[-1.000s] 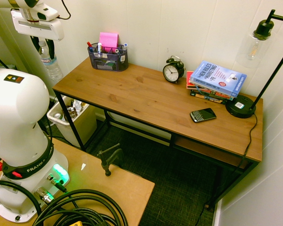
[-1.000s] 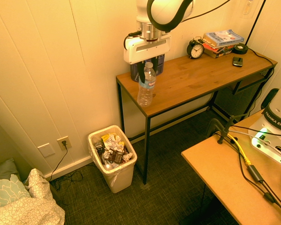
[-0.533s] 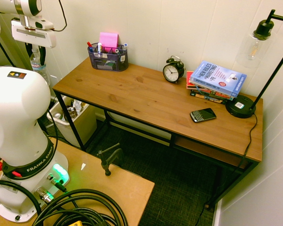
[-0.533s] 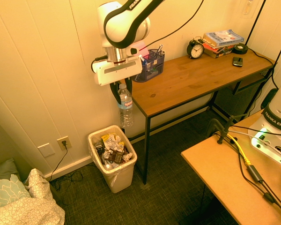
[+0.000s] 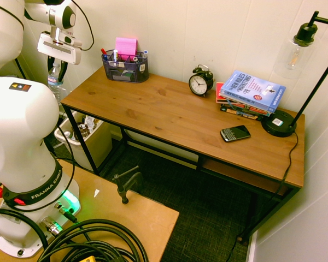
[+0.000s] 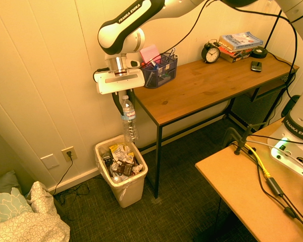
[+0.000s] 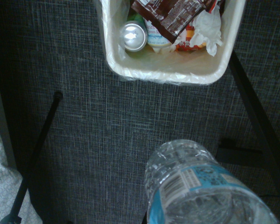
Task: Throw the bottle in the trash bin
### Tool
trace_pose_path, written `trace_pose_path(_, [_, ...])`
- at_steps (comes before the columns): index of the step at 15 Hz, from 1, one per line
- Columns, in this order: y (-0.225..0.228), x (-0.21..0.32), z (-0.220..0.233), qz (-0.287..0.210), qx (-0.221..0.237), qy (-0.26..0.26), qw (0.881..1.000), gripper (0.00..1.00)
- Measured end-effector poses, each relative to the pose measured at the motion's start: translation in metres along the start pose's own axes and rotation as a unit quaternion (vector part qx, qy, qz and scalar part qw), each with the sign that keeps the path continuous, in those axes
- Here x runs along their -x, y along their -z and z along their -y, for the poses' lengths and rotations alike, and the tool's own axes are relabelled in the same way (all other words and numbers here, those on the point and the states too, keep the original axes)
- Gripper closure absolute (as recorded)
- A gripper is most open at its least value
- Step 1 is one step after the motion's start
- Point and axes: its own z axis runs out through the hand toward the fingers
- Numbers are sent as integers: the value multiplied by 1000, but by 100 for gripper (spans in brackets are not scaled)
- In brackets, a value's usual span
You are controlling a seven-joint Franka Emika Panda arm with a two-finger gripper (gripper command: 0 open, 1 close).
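Closed on the upper part of the bottle (image 6: 130,126), the tool (image 6: 127,108) carries it off the end of the tabletop (image 6: 192,85), close to upright with its base downward and its white cap up between the fingers. Picking up is done, and so is clearing the tabletop: nothing supports the bottle but the grasp.

What is left is the last bit of carrying and the drop. In the second exterior view the bottle's base shows against the far edge of the trash bin (image 6: 129,194), but the bottle hangs above the rim, with none of it inside. The wrist view shows the base against the dark carpet (image 7: 93,116), apart from the bin's mouth, where a can (image 7: 134,36) and a brown wrapper (image 7: 170,18) lie. Whether the bottle is squarely over the opening cannot be settled from these angles.

By that reading, the task is well past halfway. The arm probably needs a small shift toward the middle of the bin, perhaps some lowering, then a release. Letting go now could send the bottle onto the rim or the carpet, and the rubbish already inside might make it roll or bounce.
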Motion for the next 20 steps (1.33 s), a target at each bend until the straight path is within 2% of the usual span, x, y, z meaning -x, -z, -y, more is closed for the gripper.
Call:
trace_pose_path(1, [-4, -6, 7, 4, 3, -1, 1000, 100])
trace_pose_path(2, [-9, -10, 15, 8, 8, 0, 1000, 0])
trace_pose_path(6, [-12, -9, 30, 6, 15, 6, 1000, 0])
trace_pose_path(15, [0, -7, 32, -1, 9, 8, 1000, 0])
trace_pose_path(18, [10, -3, 32, -7, 0, 9, 1000, 0])
trace_pose_path(20, [19, 2, 34, -34, -28, 2, 999, 0])
